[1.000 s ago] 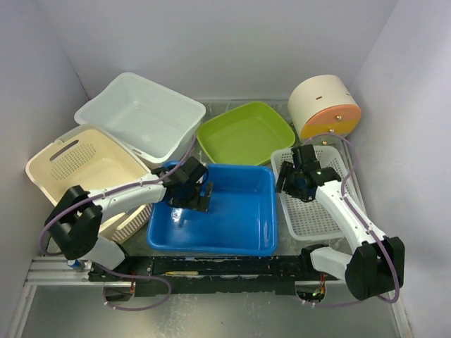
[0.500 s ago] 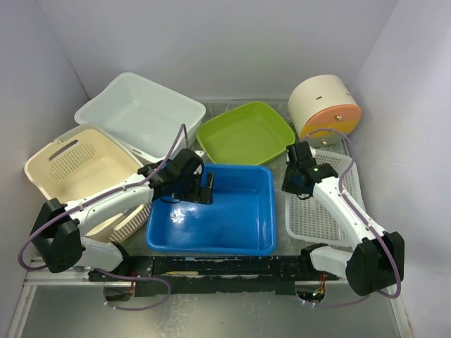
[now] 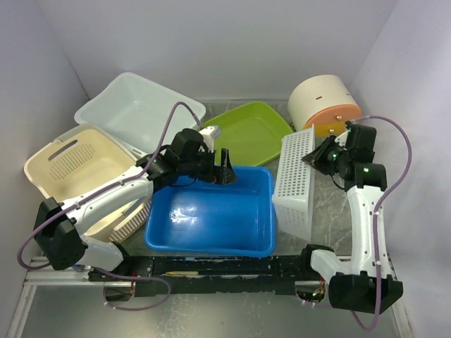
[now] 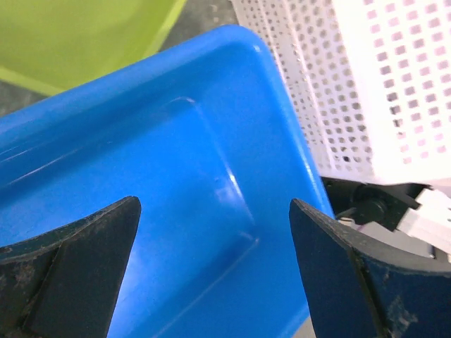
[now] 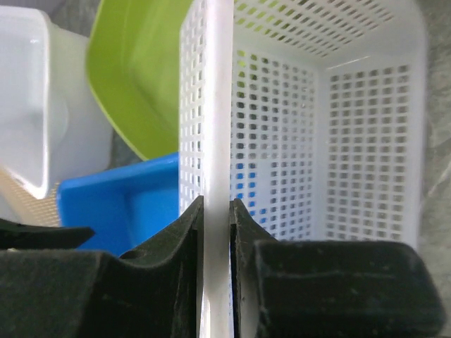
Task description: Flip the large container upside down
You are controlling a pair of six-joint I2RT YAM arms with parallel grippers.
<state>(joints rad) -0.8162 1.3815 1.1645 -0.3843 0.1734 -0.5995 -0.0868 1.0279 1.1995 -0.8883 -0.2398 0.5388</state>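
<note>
The white perforated container [image 3: 296, 184] stands tipped up on its long side, between the blue tub [image 3: 211, 215] and the right wall. Its opening faces right. My right gripper [image 3: 316, 158] is shut on its upper rim; in the right wrist view the rim [image 5: 215, 105] runs straight between the two fingers of the gripper [image 5: 216, 205]. My left gripper [image 3: 220, 172] hangs open over the far part of the blue tub [image 4: 176, 169]. Nothing is between the fingers of the left gripper [image 4: 213, 211], and the perforated container [image 4: 366, 84] lies just beyond the tub's corner.
A green tray [image 3: 246, 132] lies behind the blue tub. A white tub [image 3: 137, 113] and a cream slotted basket [image 3: 77, 165] fill the left side. A round cream and orange canister [image 3: 324, 105] lies at the back right corner. Walls close in on three sides.
My right gripper closed on the perforated container's rim and lifted it from flat onto its side, swinging right. The left gripper rose from the blue tub's left part toward its far edge.
</note>
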